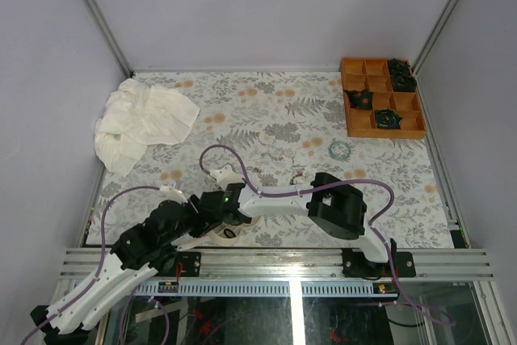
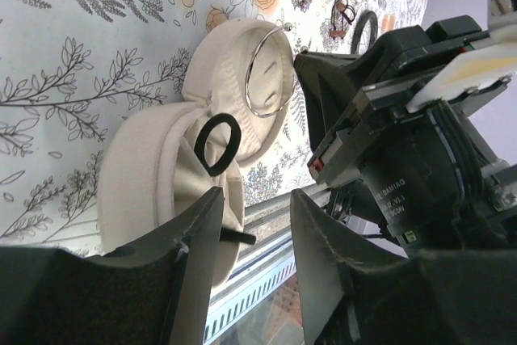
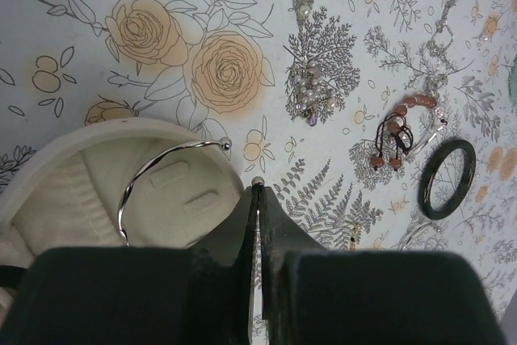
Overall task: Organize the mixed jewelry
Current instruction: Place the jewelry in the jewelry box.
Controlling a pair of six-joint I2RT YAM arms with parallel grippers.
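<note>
I'm sorting light, slippery jewelry [image 3: 404,127] into the dish [image 3: 73,191] at the worktop's [image 1: 266,111] near edge.
My left gripper [image 2: 256,199] is gaping over the ring [image 2: 199,145]; my right gripper [image 3: 257,195] is sitting closed on one ball-tipped end of the stiff bangle [image 3: 153,169].

The arms [image 1: 275,199] cover most of the dish [image 1: 229,233] in the top view, the pieces [image 1: 297,174] beyond it there are too small to tell, and in the right wrist view the closed right gripper [image 3: 257,193] hides the dish's near side and part of the bangle [image 3: 174,151] inside it.
</note>
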